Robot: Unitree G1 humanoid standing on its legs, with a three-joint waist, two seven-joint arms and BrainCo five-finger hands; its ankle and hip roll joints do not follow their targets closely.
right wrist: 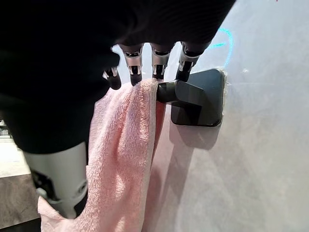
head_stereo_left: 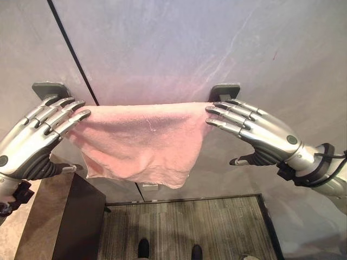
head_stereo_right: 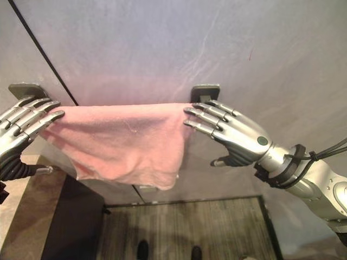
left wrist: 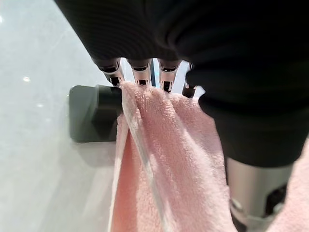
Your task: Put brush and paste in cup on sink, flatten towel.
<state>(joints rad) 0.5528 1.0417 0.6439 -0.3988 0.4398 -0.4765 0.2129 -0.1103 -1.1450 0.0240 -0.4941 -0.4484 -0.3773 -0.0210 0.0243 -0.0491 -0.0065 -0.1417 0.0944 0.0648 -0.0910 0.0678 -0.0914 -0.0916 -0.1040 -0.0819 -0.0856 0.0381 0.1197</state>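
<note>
A pink towel [head_stereo_left: 142,141] hangs over a rail on a pale grey wall [head_stereo_left: 179,43], draped between two dark wall brackets. The left bracket [head_stereo_left: 50,89] sits just beyond the towel's left end, and the right bracket [head_stereo_left: 225,91] sits just beyond its right end. The towel's top edge runs fairly straight along the rail, while its lower edge sags unevenly, lowest toward the right.

The left robot hand [head_stereo_left: 38,138] reaches to the towel's left end with its fingers straight and spread, the dark tips resting on the top of the cloth beside the left bracket. Its thumb hangs below, apart from the towel. The left wrist view shows the fingertips [left wrist: 140,77] touching the bunched pink cloth right next to the bracket.

The right robot hand [head_stereo_right: 238,135] mirrors this at the towel's right end: fingers straight, tips laid on the top edge just beside the right bracket, thumb lowered and clear of the cloth. Neither hand is curled around the towel.

Below the towel's left side stands a dark counter [head_stereo_left: 59,222]. A grey ribbed floor mat [head_stereo_left: 190,227] lies beneath the towel.
</note>
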